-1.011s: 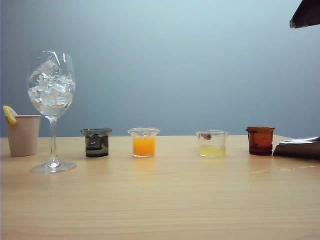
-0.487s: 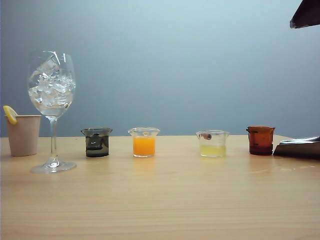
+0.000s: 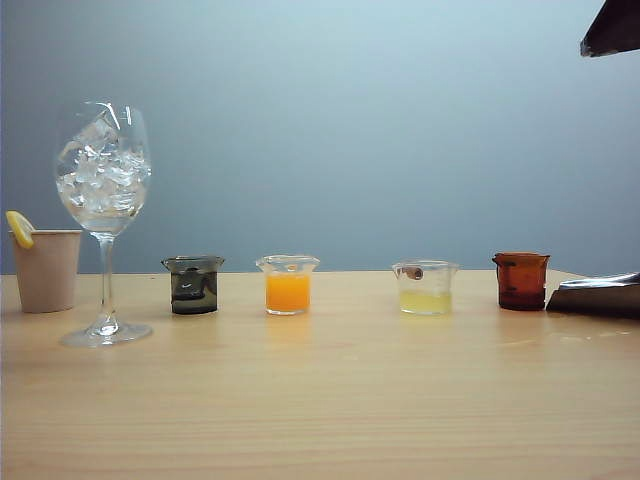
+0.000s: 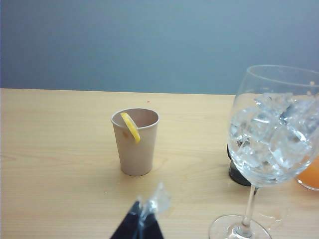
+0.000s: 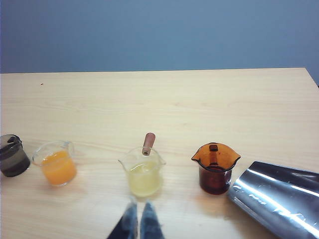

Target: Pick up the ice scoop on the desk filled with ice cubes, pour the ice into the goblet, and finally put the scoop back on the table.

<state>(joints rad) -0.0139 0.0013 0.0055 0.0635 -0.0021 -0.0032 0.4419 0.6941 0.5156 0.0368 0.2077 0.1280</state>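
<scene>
The goblet (image 3: 103,170) stands upright at the left of the table (image 3: 350,400), its bowl full of ice cubes (image 3: 102,175). The ice scoop (image 3: 598,294) lies on the table at the far right, beside the amber beaker. The left wrist view shows my left gripper (image 4: 144,214) shut and empty, on the near side of the paper cup and the goblet (image 4: 274,139). My right gripper (image 5: 138,209) is shut and empty high above the table, with the ice scoop (image 5: 279,196) lying off to its side, untouched. Neither gripper shows clearly in the exterior view.
A beige paper cup (image 3: 45,268) with a lemon slice stands left of the goblet. In a row across the table stand a dark beaker (image 3: 193,285), an orange one (image 3: 288,285), a yellow one (image 3: 425,288) and an amber one (image 3: 520,281). A dark arm part (image 3: 612,28) hangs at the top right.
</scene>
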